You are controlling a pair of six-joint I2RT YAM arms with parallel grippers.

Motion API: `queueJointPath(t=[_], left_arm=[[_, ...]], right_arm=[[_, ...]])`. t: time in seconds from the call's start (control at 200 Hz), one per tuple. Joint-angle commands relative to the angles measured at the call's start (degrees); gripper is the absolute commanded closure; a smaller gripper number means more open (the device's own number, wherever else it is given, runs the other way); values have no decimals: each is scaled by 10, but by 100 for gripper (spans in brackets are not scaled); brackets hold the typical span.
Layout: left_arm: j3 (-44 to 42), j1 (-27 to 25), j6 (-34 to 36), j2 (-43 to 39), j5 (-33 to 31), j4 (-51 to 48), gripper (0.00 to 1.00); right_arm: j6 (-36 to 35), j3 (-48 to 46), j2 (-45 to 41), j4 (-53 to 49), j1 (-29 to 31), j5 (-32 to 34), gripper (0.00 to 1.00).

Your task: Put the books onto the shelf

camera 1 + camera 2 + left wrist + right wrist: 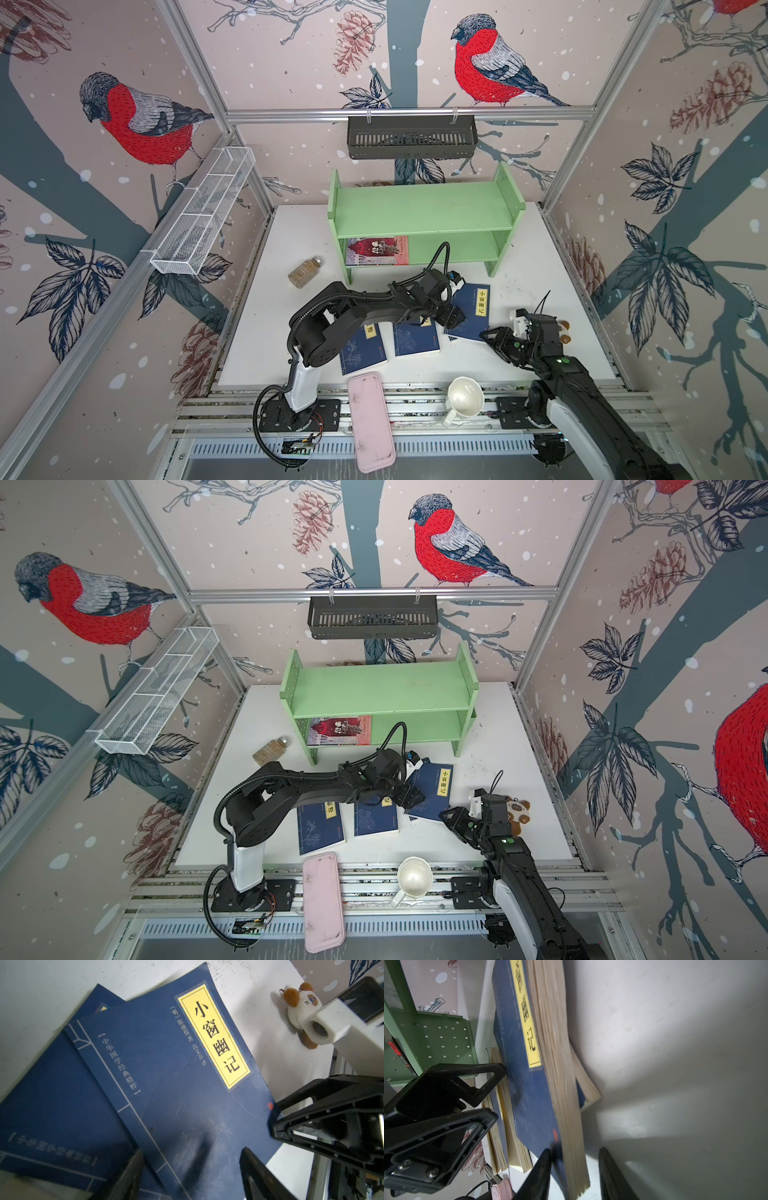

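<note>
Books (415,338) are mostly unshelved. Of the five, only the red-and-grey book (377,250) lies flat on the lower tier of the green shelf (424,208), at its left end, and the upper tier is bare. Four navy ones remain on the desk (540,291) in front of the shelf. Two lie flat and apart from each other near the front. Further right, the top navy book (473,311) lies askew over the fourth navy book (52,1105).

I judge the task about a fifth done, with the pick of the top navy book now in hand. The left gripper (451,319) hovers over that book's near end, its fingers (128,1174) mostly open with nothing clamped between them. The right gripper (488,336) is at the book's near right corner. In the right wrist view its fingers (542,1169) are part open and straddle that corner, one against the cover and the other clear of the page edges, so nothing is clamped yet.

The desk is white and lightly scuffed. It also carries a jar (304,272) on its side left of the shelf and a plush toy (299,1007) by the right arm. A white cup (465,397) and a pink case (370,419) sit at the front edge. Bird-and-pinecone wallpaper covers the walls, where a black slotted basket (411,137) and a white wire basket (203,212) hang.
</note>
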Motion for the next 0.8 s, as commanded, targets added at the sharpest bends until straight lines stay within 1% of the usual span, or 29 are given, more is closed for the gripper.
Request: queueJointPath(t=[0.0,0.165,0.315,0.39,0.475,0.565,0.64,0.795], left_arm=[[12,0,-9,15,5,-14,26],[17,-2,-11,29,19,-13,26],[16,-4,-11,32,36,-7,26],[13,-4,-11,33,55,-1,27],[9,-5,-12,36,73,6,27],[7,-6,-11,39,88,10,27],[5,-6,-8,40,88,12,27],[5,-6,-6,40,80,10,27]], right_arm=[[-16,4,1,-53,0,4,60],[-23,7,1,-65,0,2,60],[-18,3,0,-55,1,-9,61],[-7,-3,-3,-37,1,-20,61],[7,-11,-5,-15,1,-31,63],[9,-13,-9,-14,1,-32,66],[10,-14,-16,-20,1,-32,67],[17,-12,-38,-35,0,-23,74]])
